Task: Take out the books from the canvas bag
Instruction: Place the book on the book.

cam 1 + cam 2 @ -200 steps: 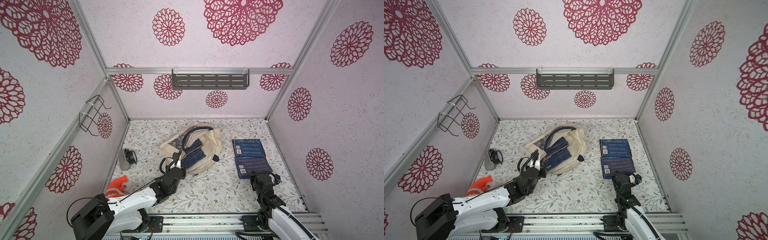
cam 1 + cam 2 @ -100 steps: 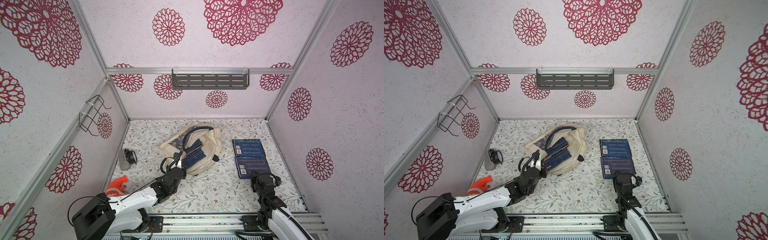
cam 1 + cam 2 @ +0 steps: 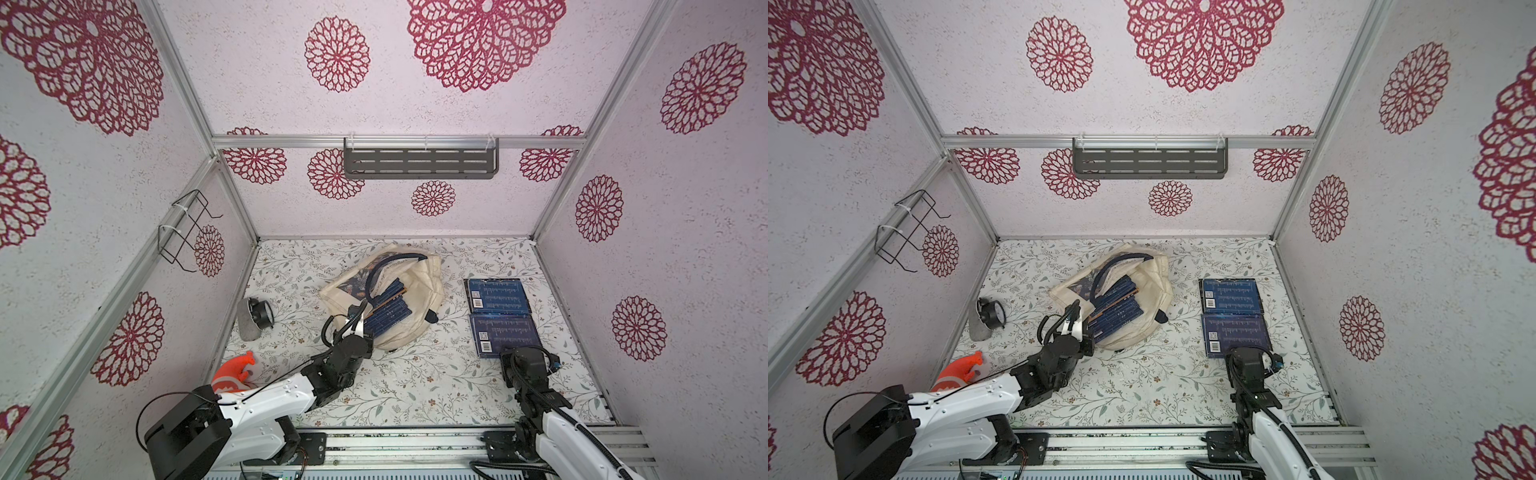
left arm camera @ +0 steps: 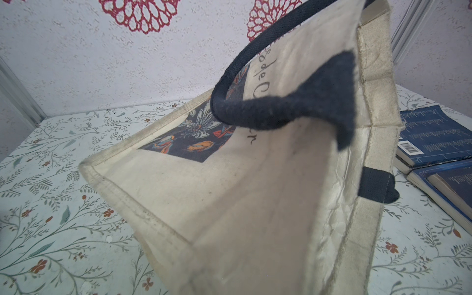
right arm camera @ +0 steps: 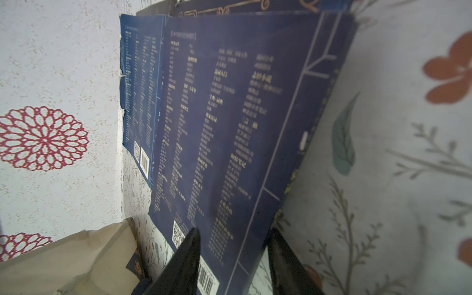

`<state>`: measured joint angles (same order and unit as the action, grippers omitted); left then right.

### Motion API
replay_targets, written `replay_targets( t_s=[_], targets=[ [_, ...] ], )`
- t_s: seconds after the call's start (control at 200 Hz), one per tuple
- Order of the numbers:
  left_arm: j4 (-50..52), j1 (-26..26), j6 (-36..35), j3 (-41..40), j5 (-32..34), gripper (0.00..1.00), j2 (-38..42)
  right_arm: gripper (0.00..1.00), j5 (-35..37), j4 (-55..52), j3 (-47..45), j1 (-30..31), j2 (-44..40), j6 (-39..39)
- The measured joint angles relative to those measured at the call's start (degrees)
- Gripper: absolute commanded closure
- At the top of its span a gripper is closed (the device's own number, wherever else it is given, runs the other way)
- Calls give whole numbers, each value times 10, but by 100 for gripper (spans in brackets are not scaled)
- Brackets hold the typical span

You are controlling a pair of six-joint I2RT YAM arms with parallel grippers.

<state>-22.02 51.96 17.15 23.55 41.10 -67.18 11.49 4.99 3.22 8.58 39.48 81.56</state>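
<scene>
Since a second ago the right claw (image 5: 235, 231) has let go: its jaws now stand apart over a corner of the near stack (image 3: 505, 334), holding nothing, with a second stack (image 3: 496, 295) just beyond it. That closes one drop-off, I judge, and the next move calls for swinging that low, forward-reaching arm back to the bag (image 3: 424, 286), where more books (image 3: 388, 309) lie fanned in its mouth. Left claw (image 3: 358, 328), on an arm stretched forward, is closed at the bag's near rim, pinching the canvas.
</scene>
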Motion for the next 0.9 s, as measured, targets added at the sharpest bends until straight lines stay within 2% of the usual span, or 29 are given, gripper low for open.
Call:
replay_targets(
  t_s=[0.225, 0.435, 0.54, 0.721, 0.771, 0.806, 0.901],
  targets=[
    [0, 0, 0, 0, 0, 100, 0, 43, -3, -14, 0, -2, -23, -5],
    [0, 0, -1, 0, 2, 100, 0, 43, -2, -16, 0, -2, -34, -15],
    [0, 1, -1, 0, 4, 100, 0, 40, -2, -14, 0, -2, -28, -29],
    [0, 2, -1, 0, 4, 100, 0, 23, 1, -25, 7, -2, -33, -45],
    [0, 2, -2, 0, 4, 100, 0, 12, -2, -28, 8, -2, -39, -49],
    [0, 2, -2, 0, 4, 100, 0, 2, -3, -33, 10, -2, -44, -52],
    [0, 2, -3, 0, 4, 100, 1, 1, -7, -63, 24, -3, -52, -55]
  ],
)
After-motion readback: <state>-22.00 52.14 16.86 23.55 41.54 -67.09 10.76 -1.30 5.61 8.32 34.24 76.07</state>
